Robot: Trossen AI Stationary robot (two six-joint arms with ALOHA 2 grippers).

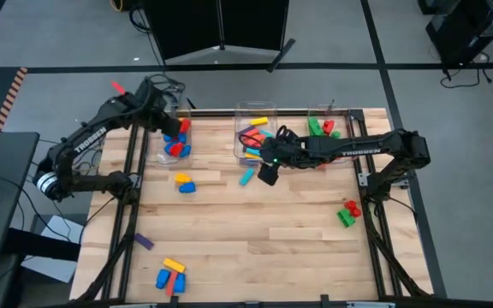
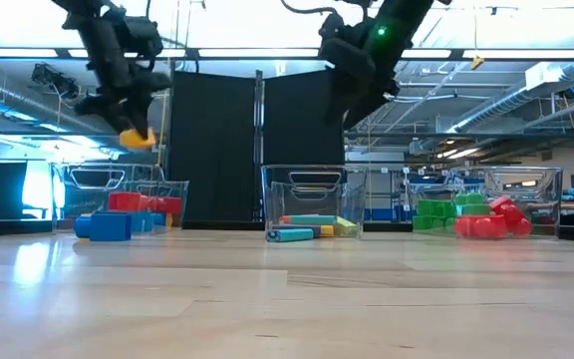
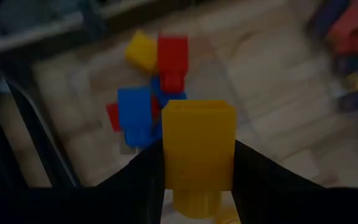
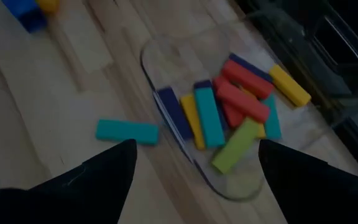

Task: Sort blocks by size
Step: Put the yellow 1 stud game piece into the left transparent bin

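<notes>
Overall, the table (image 1: 255,231) carries three clear bins along its far edge. The left bin (image 1: 175,142) holds chunky blocks in red and blue, with one yellow; the middle bin (image 4: 229,124) holds long blocks (image 4: 210,118), about ten, in cyan, red, yellow, green and purple, lying flat and roughly parallel; the right bin (image 1: 325,125) holds green and red blocks. One cyan long block (image 4: 127,131) lies flat on the table just outside the middle bin, its long axis pointing toward the bin wall.

Loose blocks remain on the table: a yellow and blue pair (image 1: 184,183) near the left bin, a red and green pair (image 1: 348,212) at the right side, a purple one (image 1: 144,242), and a cluster of blue, yellow and red (image 1: 170,275) at the near edge.

The left gripper (image 3: 199,186) hangs above the left bin, its jaws closed on a yellow block (image 3: 199,146), chunky and squarish with its stud end pointing sideways.

The right gripper (image 4: 194,168) hovers over the near rim of the middle bin, jaws spread wide and holding nothing.
</notes>
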